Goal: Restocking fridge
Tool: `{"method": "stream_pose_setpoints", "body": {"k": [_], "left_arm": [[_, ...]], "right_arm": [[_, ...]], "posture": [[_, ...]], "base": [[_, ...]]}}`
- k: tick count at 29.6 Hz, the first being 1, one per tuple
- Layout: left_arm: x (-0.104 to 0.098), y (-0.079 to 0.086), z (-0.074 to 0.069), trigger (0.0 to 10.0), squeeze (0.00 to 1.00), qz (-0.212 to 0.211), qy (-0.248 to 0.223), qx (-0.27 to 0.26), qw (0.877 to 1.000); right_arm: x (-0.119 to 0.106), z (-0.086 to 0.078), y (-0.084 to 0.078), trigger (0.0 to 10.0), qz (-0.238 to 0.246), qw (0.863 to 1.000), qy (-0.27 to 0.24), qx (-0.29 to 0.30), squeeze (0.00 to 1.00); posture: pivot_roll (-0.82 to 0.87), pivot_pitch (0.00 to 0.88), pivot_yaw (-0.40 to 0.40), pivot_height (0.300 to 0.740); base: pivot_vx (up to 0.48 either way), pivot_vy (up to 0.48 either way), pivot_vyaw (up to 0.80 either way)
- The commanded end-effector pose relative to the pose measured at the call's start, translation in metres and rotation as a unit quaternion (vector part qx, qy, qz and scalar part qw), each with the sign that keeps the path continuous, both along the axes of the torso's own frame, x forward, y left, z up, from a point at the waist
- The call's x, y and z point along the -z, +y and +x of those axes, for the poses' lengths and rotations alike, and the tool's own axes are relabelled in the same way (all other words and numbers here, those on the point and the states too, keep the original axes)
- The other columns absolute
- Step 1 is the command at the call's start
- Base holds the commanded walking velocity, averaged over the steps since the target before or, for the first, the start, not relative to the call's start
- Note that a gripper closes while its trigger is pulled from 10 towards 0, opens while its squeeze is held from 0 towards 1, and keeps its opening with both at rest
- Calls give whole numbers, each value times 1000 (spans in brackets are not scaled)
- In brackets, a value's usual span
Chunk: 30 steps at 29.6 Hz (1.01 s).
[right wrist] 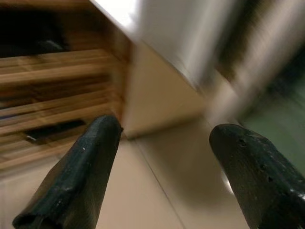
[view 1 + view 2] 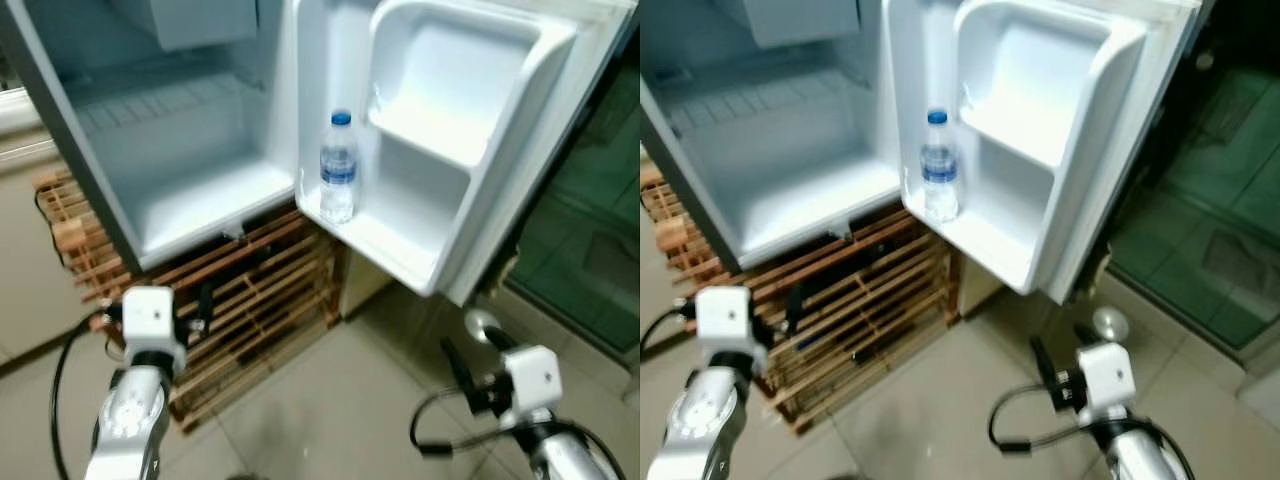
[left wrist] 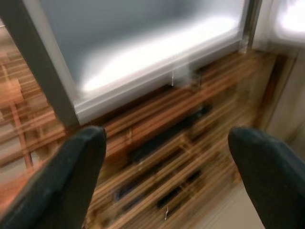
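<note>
One clear plastic water bottle with a blue cap and blue label [image 2: 338,166] already stands upright on the bottom shelf of the small white fridge's open door [image 2: 455,150], at the hinge end. That is up and ahead of both grippers, well apart from either. The fridge's white main compartment [image 2: 190,160] looks bare as far as can be seen, so the restocking seems barely begun: one item placed, plenty of room left.

The left gripper [image 3: 167,162] hangs low in front of the slatted wooden rack [image 2: 250,290] under the fridge, its black fingers spread wide and holding nothing. The right gripper [image 1: 164,167] is low over the beige tiled floor [image 2: 330,400], below the door's outer corner, likewise spread and empty. With both free, I judge the next item has yet to be fetched.
</note>
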<state>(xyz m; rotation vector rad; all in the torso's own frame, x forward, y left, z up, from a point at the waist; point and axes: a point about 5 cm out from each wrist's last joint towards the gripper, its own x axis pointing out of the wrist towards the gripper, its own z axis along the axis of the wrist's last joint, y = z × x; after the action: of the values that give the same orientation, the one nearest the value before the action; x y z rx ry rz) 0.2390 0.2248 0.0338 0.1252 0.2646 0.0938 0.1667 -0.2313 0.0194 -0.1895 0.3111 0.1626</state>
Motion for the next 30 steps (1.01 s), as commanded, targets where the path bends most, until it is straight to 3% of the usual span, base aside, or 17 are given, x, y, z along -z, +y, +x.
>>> {"method": "stream_pose_setpoints", "body": {"k": [1, 3, 5, 6, 7, 9, 11, 14, 15, 16, 18, 21, 25, 26, 28, 29, 30], "left_arm": [[20, 6, -7, 10000, 0, 7, 48, -12, 999], [31, 14, -11, 10000, 0, 20, 74, -31, 997], [53, 21, -19, 10000, 0, 25, 136, -51, 989], [53, 21, -19, 10000, 0, 25, 136, -51, 989], [63, 21, -24, 10000, 0, 44, 173, -40, 983], [71, 25, -30, 10000, 0, 58, 199, -47, 977], [74, 27, -33, 10000, 0, 65, 212, -50, 974], [98, 28, -56, 10000, 0, 79, 308, -52, 947], [98, 28, -56, 10000, 0, 79, 308, -52, 947], [109, 25, -69, 10000, 0, 83, 357, -54, 929], [112, 24, -73, 10000, 0, 86, 372, -51, 923], [119, 17, -81, 10000, 0, 97, 399, -28, 911], [118, 14, -78, 10000, 0, 114, 391, -20, 913], [116, 10, -71, 10000, 0, 107, 373, -24, 921], [115, 9, -69, 10000, 0, 101, 365, -28, 925], [111, 5, -58, 10000, 0, 90, 336, -32, 937], [109, 4, -55, 10000, 0, 89, 325, -32, 941]], "right_arm": [[4, 0, -13, 10000, -11, 999, 6, 35, 0], [10, 0, -23, 10000, -22, 998, 26, 59, 0], [23, 1, -46, 10000, -71, 990, 69, 105, 0], [23, 1, -46, 10000, -71, 990, 69, 105, 0], [21, 3, -64, 10000, -91, 983, 72, 141, 0], [15, 8, -84, 10000, -112, 975, 64, 184, 0], [12, 11, -90, 10000, -122, 971, 60, 195, 0], [-13, 33, -114, 10000, -169, 957, 15, 234, 0], [-13, 33, -114, 10000, -169, 957, 15, 234, 0], [-32, 47, -129, 10000, -192, 948, -17, 255, 0], [-39, 53, -134, 10000, -199, 944, -28, 262, 0], [-83, 78, -151, 10000, -218, 927, -100, 289, 0], [-121, 99, -156, 10000, -218, 916, -162, 296, 0], [-142, 113, -150, 10000, -193, 916, -209, 283, 0], [-149, 117, -147, 10000, -184, 916, -225, 276, 0], [-171, 127, -129, 10000, -143, 919, -286, 231, 0], [-178, 130, -121, 10000, -130, 919, -306, 213, 0]], "posture": [[-145, 0, 24, 740], [-153, 0, 28, 740], [-160, 0, 33, 740], [-160, 0, 33, 740], [-160, 0, 33, 740], [-160, 0, 33, 740], [-173, 0, 43, 740], [-172, 0, 49, 740], [-172, 0, 49, 740], [-171, 0, 49, 740], [-173, 0, 46, 740], [-173, 0, 45, 740], [-186, 0, 43, 740], [-184, 0, 39, 740], [-184, 0, 39, 740], [-179, 0, 31, 740], [-179, 0, 31, 740]], "base": [[0, 0, 0], [0, 0, 0], [0, 0, 0], [0, 0, 0], [0, 0, 0], [0, 0, 0], [0, 0, 0], [0, 0, 0], [0, 0, 0], [0, 0, 0], [0, 0, 0], [0, 0, 0], [0, 0, 0], [0, 0, 0], [0, 0, 0], [0, 0, 0], [0, 0, 0]]}}
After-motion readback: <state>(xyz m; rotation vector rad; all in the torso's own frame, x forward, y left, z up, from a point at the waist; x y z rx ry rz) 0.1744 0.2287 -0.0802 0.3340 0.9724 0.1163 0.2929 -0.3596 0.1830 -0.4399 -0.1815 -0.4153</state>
